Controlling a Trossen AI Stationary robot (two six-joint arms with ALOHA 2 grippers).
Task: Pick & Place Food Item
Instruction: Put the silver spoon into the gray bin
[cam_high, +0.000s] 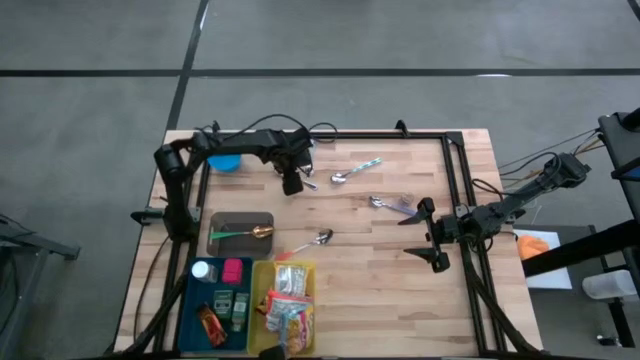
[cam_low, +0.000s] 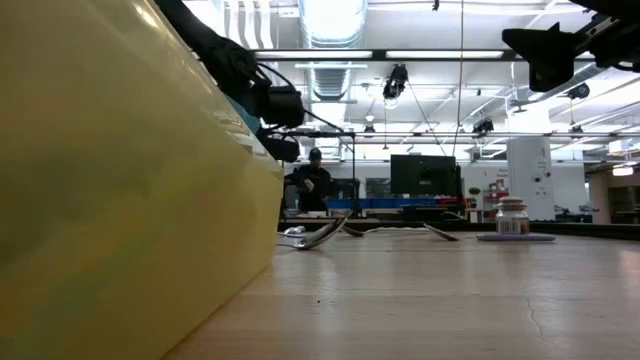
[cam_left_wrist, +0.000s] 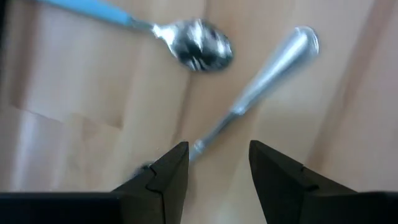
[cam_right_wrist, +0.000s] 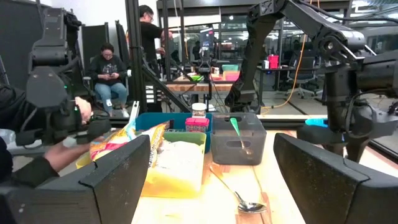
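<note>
Your left gripper hovers with fingers parted, empty, over a plain silver spoon beside a blue-handled spoon. Your right gripper waits wide open at the table's right. The food packets sit in the yellow bin; steer there instead.

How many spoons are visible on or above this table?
5: plain silver spoon under the left hand; blue-handled spoon beside it; one near the right hand; red-handled mid-table; green-handled, gold-bowled in the grey bin.
</note>
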